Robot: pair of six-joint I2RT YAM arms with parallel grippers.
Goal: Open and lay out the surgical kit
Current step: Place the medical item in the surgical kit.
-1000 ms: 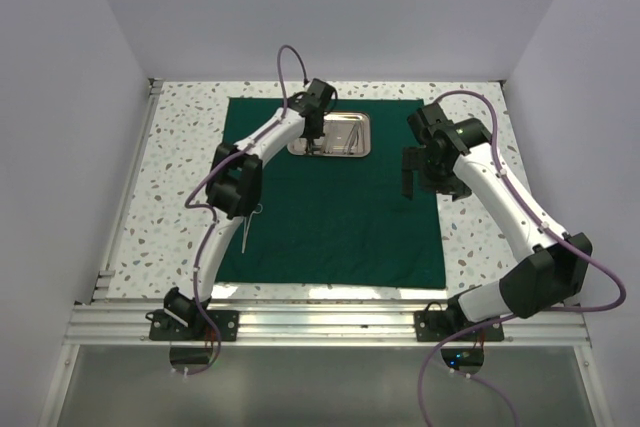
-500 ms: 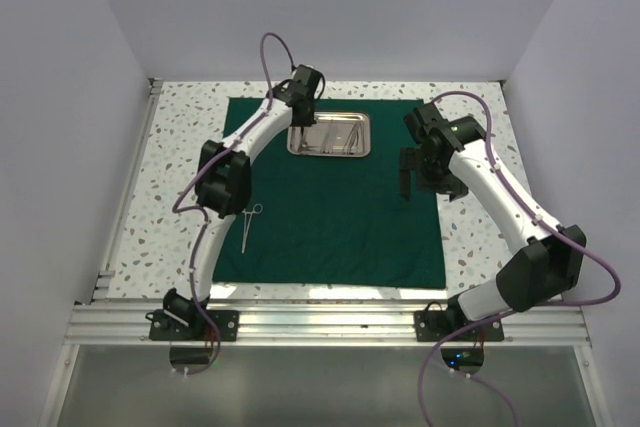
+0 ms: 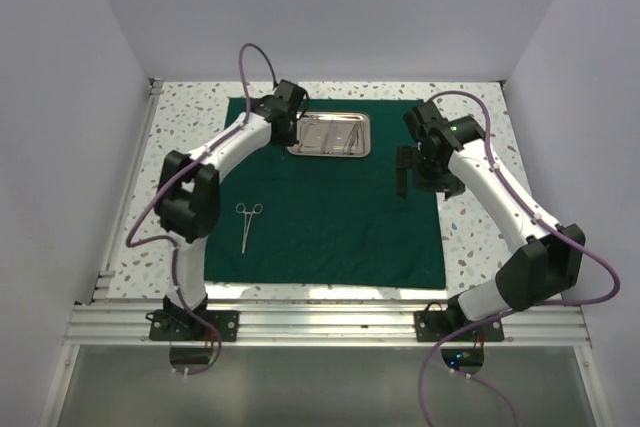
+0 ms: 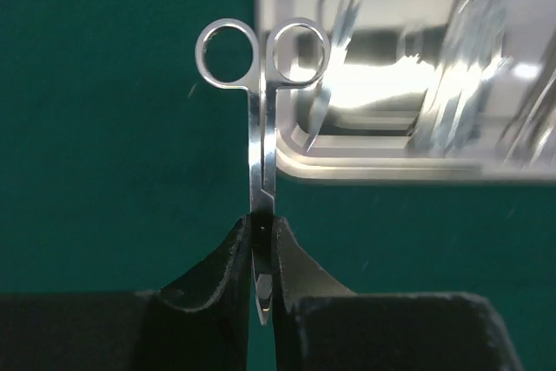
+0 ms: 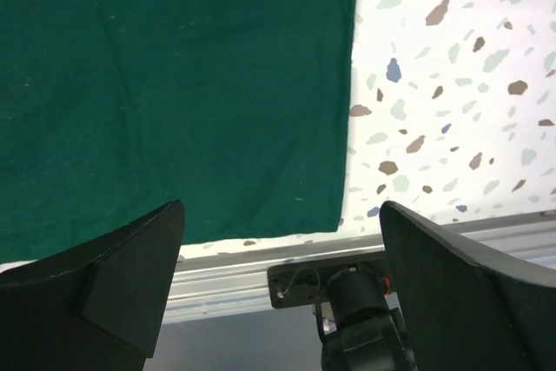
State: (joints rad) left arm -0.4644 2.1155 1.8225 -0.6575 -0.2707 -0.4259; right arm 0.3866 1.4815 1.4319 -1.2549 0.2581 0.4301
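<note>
The dark green cloth (image 3: 330,207) lies spread flat on the table. The shiny steel tray (image 3: 331,135) sits at its far middle with slim instruments inside. My left gripper (image 3: 283,119) is just left of the tray. In the left wrist view my left gripper (image 4: 262,254) is shut on steel scissors (image 4: 261,93), ring handles pointing away, held above the cloth beside the tray (image 4: 408,67). A pair of forceps (image 3: 247,224) lies on the cloth at the left. My right gripper (image 3: 403,175) is open and empty above the cloth's right edge (image 5: 174,84).
Speckled white table (image 3: 180,137) surrounds the cloth. An aluminium rail (image 3: 330,322) runs along the near edge with the arm bases. The right arm's base (image 5: 356,301) shows in the right wrist view. White walls enclose three sides.
My left gripper has lifted the scissors out of the tray and moved left. The left arm's elbow swung left, uncovering the forceps. The right arm barely moved.
</note>
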